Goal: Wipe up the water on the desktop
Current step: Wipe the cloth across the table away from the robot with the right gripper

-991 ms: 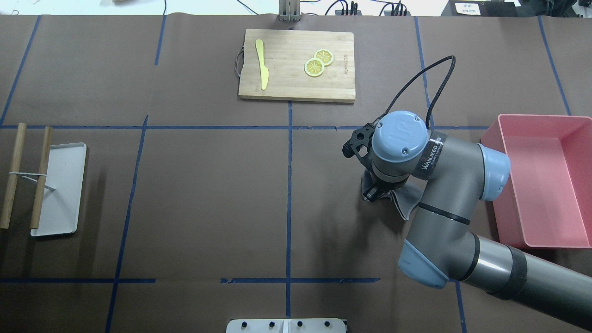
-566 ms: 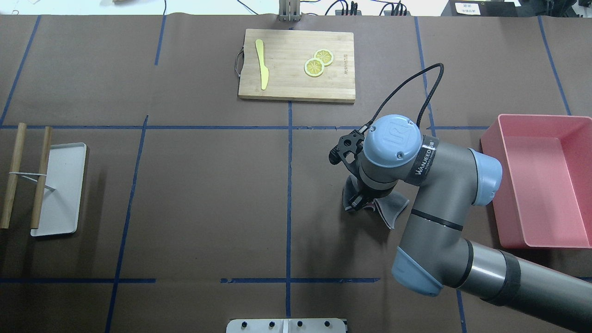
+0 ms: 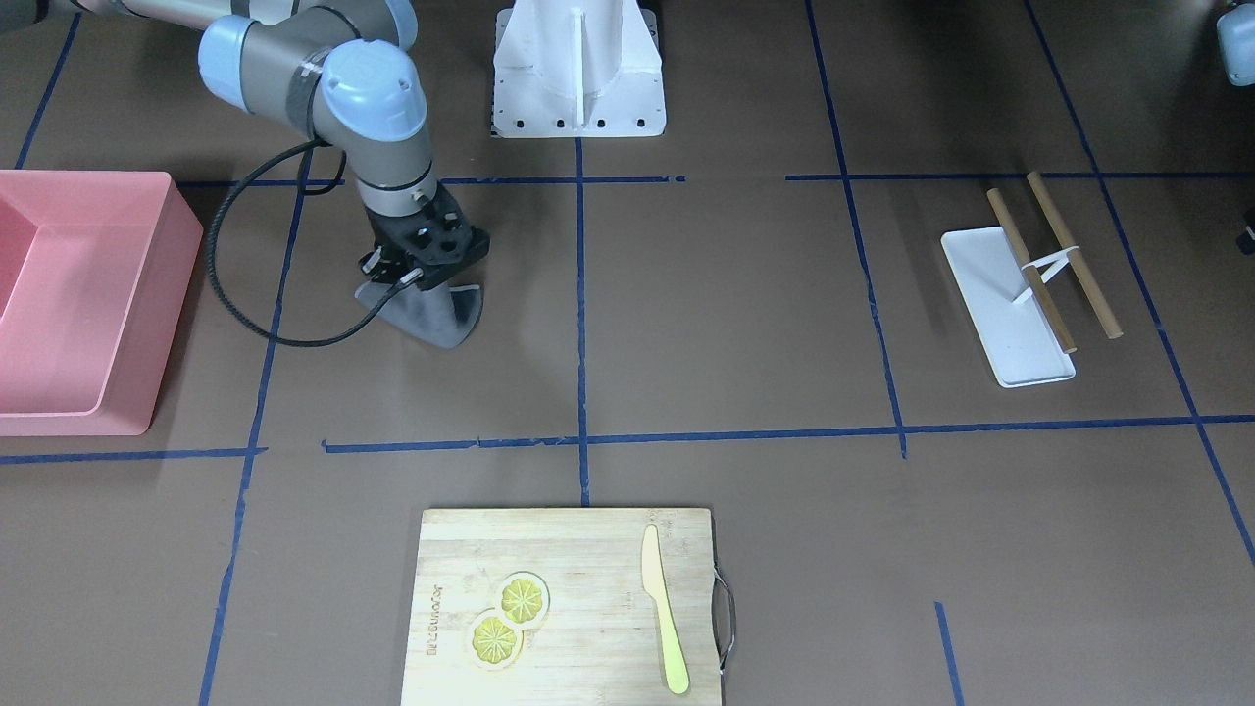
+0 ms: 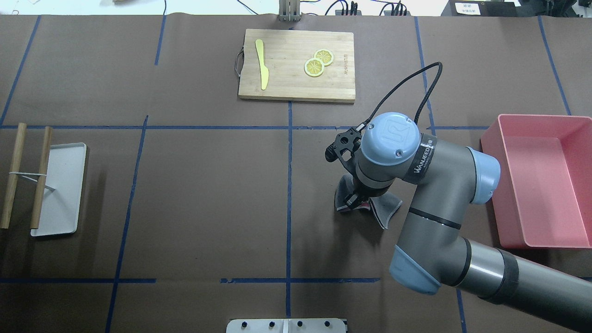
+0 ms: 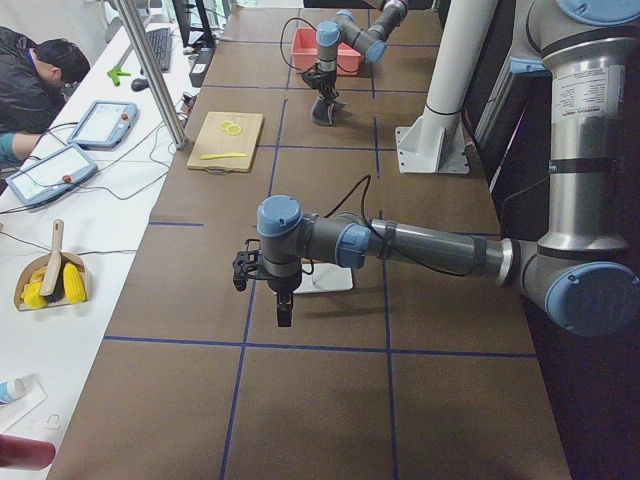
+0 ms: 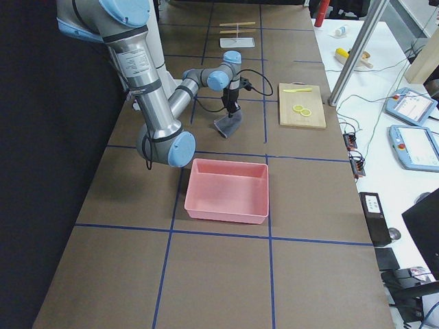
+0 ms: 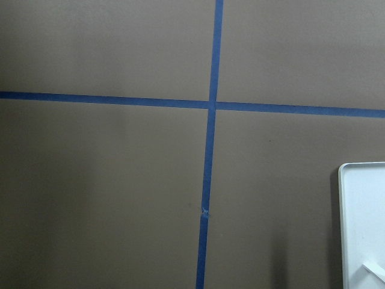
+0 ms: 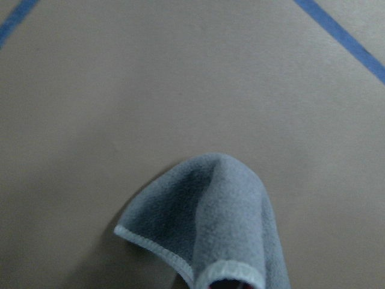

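My right gripper (image 4: 353, 200) points down at the dark-brown desktop (image 4: 208, 194), right of the middle tape line, and is shut on a grey cloth (image 4: 386, 210). The cloth (image 3: 437, 314) drapes onto the surface and trails away behind the fingers; its folded edge fills the bottom of the right wrist view (image 8: 210, 223). No water on the desktop can be made out. My left gripper (image 5: 283, 318) shows only in the exterior left view, hanging over the desktop beside the white tray; it is open.
A bamboo cutting board (image 4: 296, 85) with a yellow knife (image 4: 262, 64) and two lemon slices (image 4: 318, 62) lies at the far middle. A pink bin (image 4: 532, 117) stands at the right, and a white tray (image 4: 60, 203) with two wooden sticks (image 4: 16, 175) at the left. A person (image 5: 30, 75) sits beside the table.
My right gripper has slid to the left across the desktop, dragging the grey cloth with it. My left gripper has moved lower and sideways. Nothing else on the desktop has moved.
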{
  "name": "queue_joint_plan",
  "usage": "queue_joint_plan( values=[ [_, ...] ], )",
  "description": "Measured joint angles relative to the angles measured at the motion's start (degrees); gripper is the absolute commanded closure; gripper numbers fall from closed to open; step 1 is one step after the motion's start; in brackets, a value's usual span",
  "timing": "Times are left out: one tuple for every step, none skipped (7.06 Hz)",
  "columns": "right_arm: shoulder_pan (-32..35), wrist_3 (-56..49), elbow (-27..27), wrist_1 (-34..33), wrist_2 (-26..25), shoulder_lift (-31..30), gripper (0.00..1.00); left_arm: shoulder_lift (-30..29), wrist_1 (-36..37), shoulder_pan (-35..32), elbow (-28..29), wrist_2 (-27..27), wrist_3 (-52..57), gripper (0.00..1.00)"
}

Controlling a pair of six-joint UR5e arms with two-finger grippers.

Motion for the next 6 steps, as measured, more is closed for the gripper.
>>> queue_joint_plan(
  values=[
    [1.99,-2.11,-2.47,0.06,0.02,-0.15,1.00,-0.03,0.00,0.02,-0.22,-0.08,-0.16,0.00],
    [4.73,-5.73,-4.67,0.09,0.05,-0.41,1.00,-0.07,-0.08,0.03,-0.30,-0.11,-0.23,0.00],
    [7.90,-9.71,-6.56,0.10,0.22,-0.86,1.00,-0.10,-0.19,0.04,-0.35,-0.12,-0.26,0.00],
    [11.43,-13.95,-8.40,0.13,0.83,-1.19,1.00,-0.12,-0.30,0.07,-0.36,-0.12,-0.27,0.00],
    [14.25,-17.46,-9.74,0.14,1.56,-1.65,1.00,-0.13,-0.37,0.10,-0.34,-0.12,-0.27,0.00],
    [15.82,-19.34,-10.54,0.15,1.98,-2.08,1.00,-0.13,-0.40,0.15,-0.32,-0.13,-0.27,0.00]
  ],
)
